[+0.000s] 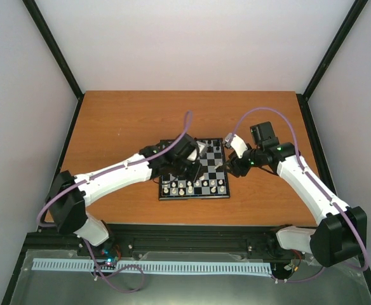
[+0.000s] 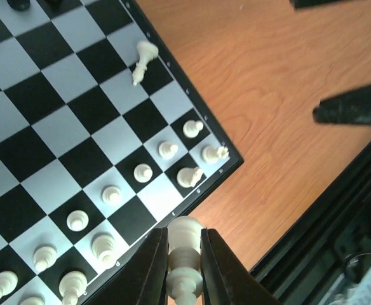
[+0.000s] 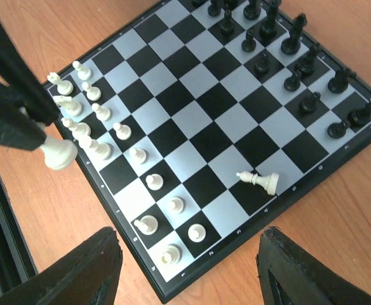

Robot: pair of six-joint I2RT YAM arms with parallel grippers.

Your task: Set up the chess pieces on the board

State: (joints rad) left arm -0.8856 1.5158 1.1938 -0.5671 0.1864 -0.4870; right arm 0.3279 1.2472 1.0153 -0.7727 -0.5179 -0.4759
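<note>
While the left fingers (image 2: 148, 267) clamp a cream-white piece (image 2: 184, 257) at the edge of the board (image 3: 192, 127) by the white ranks, the right fingers (image 3: 84, 267) hang wide apart above the worktop (image 3: 338, 210); a toppled white piece (image 3: 258, 180) lies by the board's right edge.

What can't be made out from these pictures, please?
Top external: the left arm hides the board's far-left squares; the chess pieces are too small to identify.
Left wrist: the left gripper partly covers the held white piece, kind unclear.
Right wrist: the top edge cuts off some black pieces.
</note>
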